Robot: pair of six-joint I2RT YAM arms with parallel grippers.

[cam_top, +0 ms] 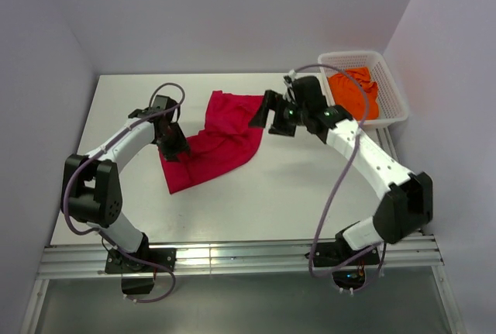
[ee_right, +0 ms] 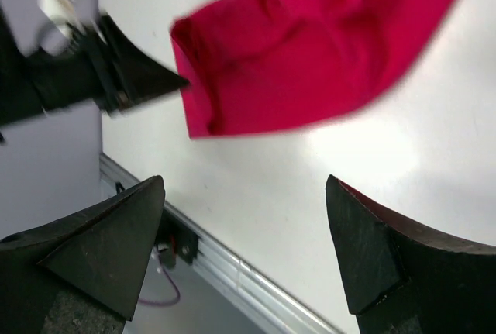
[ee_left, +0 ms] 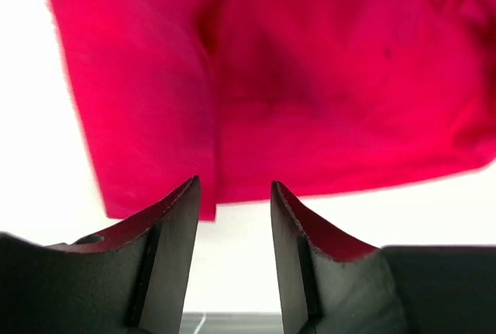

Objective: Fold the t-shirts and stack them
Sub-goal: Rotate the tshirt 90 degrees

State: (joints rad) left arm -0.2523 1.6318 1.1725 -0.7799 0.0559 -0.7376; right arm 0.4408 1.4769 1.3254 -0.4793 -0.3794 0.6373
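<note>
Left gripper (ee_left: 234, 183), parted and empty, faces the red shirt (cam_top: 221, 136) crumpled mid-table; right gripper (ee_right: 244, 183) gapes wide. Orange shirt (cam_top: 355, 90) sits in basket (cam_top: 385, 122). Limp, light cloth: likely best pinched at hem corners.

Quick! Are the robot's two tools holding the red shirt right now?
Left tool: open, holding nothing; red shirt lies just ahead.
Right tool: wide open, holding nothing.

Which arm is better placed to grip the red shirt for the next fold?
Probably left: the left tool sits open right at the red shirt's hem. The right tool hangs wide open, farther from the cloth.
</note>
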